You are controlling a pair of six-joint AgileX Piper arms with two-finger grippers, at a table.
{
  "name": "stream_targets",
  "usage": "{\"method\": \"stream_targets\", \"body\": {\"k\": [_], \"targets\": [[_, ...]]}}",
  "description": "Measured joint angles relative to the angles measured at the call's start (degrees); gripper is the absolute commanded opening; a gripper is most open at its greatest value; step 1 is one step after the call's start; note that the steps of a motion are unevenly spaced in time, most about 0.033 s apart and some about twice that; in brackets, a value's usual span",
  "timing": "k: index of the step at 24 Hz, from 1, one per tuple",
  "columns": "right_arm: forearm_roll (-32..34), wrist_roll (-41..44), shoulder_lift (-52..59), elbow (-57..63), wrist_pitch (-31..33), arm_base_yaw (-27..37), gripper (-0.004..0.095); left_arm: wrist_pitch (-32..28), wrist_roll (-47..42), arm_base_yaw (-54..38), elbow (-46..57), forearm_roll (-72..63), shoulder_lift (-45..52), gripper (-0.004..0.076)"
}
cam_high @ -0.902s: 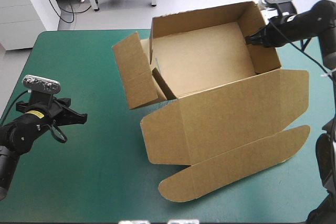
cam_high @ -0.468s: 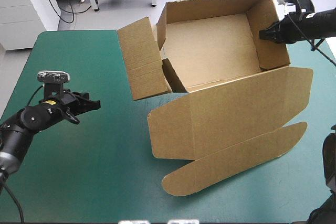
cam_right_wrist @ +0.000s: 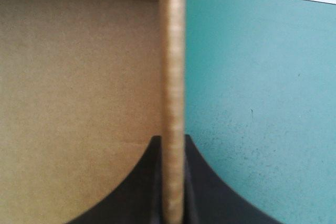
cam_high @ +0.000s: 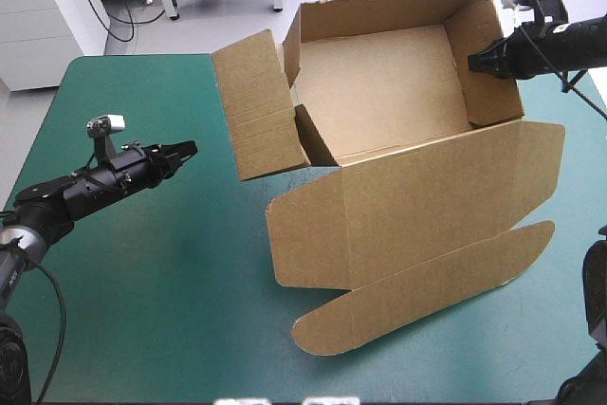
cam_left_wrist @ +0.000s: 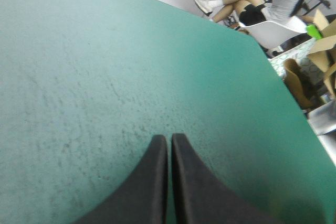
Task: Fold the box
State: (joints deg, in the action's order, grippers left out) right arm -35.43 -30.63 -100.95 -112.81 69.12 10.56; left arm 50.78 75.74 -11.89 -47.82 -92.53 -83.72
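I see the box (cam_high: 379,92) at the table's 1 o'clock, an open tray with its lid flat toward 5 o'clock. My right gripper (cam_high: 474,62) pinches its right wall. My left gripper (cam_high: 187,149), fingers pressed together, hovers at 9 o'clock over the teal-green cover (cam_high: 171,310), apart from the box.

Box (cam_high: 379,92) at upper centre-right on the table (cam_high: 142,310), lid (cam_high: 417,215) flat toward the lower right.
The right gripper (cam_high: 474,62), at the upper right, has the box's right wall between its fingers. The left gripper (cam_high: 190,148), at centre left, is beside the box's side flap (cam_high: 256,111), apparently apart from it.
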Motion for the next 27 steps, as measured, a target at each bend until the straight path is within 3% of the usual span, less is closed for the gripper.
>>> {"method": "stream_targets", "body": {"k": [6, 9, 13, 17, 18, 27], "targets": [[0.79, 0.0, 0.0, 0.0, -0.25, -3.72, -0.0019, 12.03, 0.65, -0.36, -0.64, -3.01, -5.85, 0.0014], [2.01, 0.15, 0.0, 0.0, -1.15, -6.75, -0.0019, 14.64, -1.88, -0.36, -1.8, -3.27, -7.6, 0.0045], [4.28, 1.55, 0.0, 0.0, -2.93, -9.66, -0.0019, 15.32, -2.55, -0.36, -2.22, -3.35, -7.92, 0.0175], [10.25, 5.65, 0.0, 0.0, -6.66, -14.05, -0.0019, 15.72, -2.55, -0.36, -2.35, -3.35, -7.92, 0.0427], [13.17, 7.02, 0.0, 0.0, -7.89, -15.73, -0.0019, 15.72, -2.55, -0.36, -2.35, -3.35, -7.92, 0.0449], [30.75, 17.4, 0.0, 0.16, -14.19, -24.27, -0.0018, 15.6, -2.12, 0.42, -2.46, -3.37, -7.92, 0.0465]]}}
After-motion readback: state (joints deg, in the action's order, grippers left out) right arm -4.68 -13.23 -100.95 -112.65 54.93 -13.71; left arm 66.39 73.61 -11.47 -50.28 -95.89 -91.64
